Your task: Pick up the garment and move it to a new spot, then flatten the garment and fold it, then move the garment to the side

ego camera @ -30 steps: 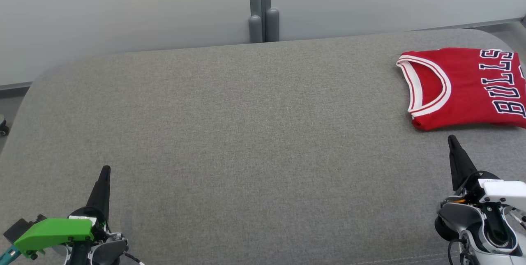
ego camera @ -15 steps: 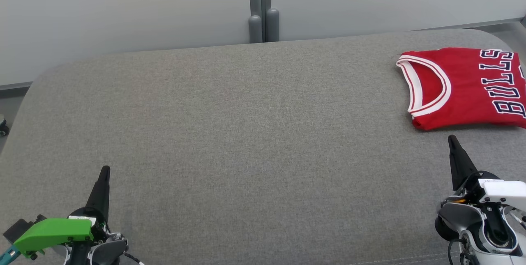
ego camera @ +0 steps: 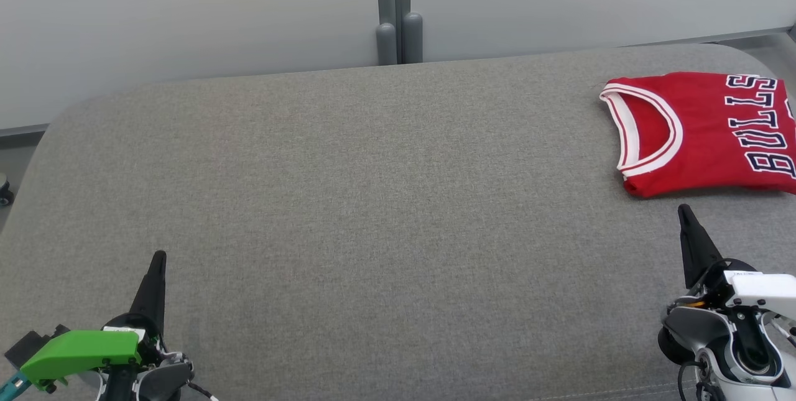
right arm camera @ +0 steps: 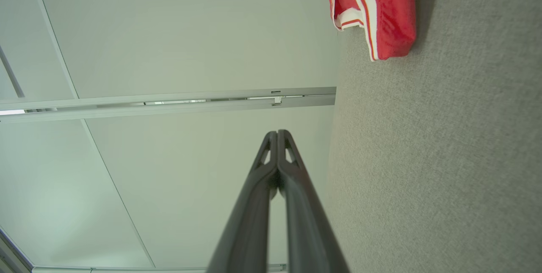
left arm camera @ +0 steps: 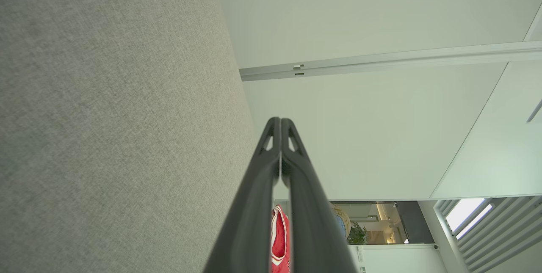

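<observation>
Jaws: left gripper (ego camera: pixel 160 256) and right gripper (ego camera: pixel 683 209) were closed, empty | red white-trimmed fabric jersey (ego camera: pixel 703 133) lay folded aside | best left untouched.

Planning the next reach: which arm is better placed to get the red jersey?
Right. The right gripper sits just short of the jersey, near its closest edge; the left gripper is far across the table. Both are shut, so it would probably have to open first.

Head cam above; wrists low; share jersey (ego camera: pixel 703 140).
</observation>
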Motion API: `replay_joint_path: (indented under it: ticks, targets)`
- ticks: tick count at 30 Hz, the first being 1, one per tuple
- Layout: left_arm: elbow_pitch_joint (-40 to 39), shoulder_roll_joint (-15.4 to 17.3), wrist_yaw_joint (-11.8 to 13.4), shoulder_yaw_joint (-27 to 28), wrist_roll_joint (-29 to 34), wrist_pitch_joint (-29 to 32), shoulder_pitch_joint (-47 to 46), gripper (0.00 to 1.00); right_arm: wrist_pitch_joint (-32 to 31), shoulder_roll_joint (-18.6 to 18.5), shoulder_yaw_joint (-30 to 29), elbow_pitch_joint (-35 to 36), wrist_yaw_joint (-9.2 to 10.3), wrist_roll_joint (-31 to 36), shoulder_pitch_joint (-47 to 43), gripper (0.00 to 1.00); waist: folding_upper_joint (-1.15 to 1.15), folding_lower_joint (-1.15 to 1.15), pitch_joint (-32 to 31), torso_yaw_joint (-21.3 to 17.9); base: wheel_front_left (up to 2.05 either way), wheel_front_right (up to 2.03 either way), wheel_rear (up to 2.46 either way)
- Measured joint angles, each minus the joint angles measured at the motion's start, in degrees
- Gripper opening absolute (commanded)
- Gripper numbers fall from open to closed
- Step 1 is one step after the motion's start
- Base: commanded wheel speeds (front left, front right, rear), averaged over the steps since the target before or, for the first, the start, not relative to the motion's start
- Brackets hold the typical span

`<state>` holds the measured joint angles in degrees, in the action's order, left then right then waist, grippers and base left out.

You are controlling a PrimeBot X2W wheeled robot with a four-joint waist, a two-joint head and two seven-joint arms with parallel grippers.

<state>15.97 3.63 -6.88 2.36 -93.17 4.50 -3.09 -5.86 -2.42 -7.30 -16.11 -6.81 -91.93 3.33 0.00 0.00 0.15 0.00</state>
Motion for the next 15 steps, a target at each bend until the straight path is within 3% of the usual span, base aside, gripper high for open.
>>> replay_joint_path:
  ticks: [15]
  targets:
    - [0.08,-0.05,0.00,0.07,0.00,0.01,-0.02,0.00,0.00,0.01,-0.01,0.01,-0.18,0.00,0.00,0.00,0.00,0.00,0.00,0.00,0.00,0.00,0.00]
